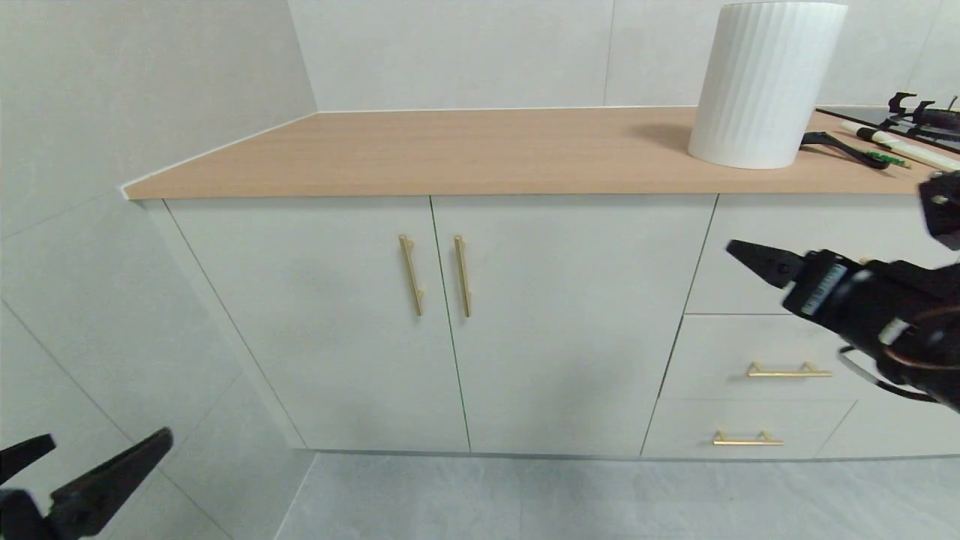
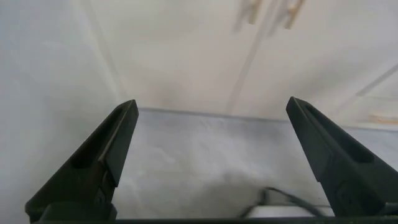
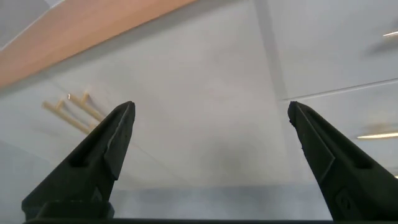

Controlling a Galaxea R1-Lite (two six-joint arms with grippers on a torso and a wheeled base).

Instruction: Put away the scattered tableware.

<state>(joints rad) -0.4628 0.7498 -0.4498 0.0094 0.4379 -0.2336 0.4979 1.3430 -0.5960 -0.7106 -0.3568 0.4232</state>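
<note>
Your white ribbed container (image 1: 765, 82) stands upright on the countertop (image 1: 450, 150); from this angle you cannot see inside it. The scattered utensils (image 1: 821, 137) lie flat on the countertop just to the right of the container. A black-handled piece is nearest its base, with a small green piece and a long pale stick beyond; you cannot tell what kind each is. Below and to the left of the container, the two cabinet doors (image 1: 450, 322) are shut. The drawers (image 1: 765, 367) beneath it are shut too. Your right gripper (image 3: 209, 109) hangs in front of the drawers, below the container and well apart from the utensils, its fingers spread wide with nothing between them. Your left gripper (image 2: 211, 102) sits far down and to the left of the container, near the floor, fingers also apart and empty.
</note>
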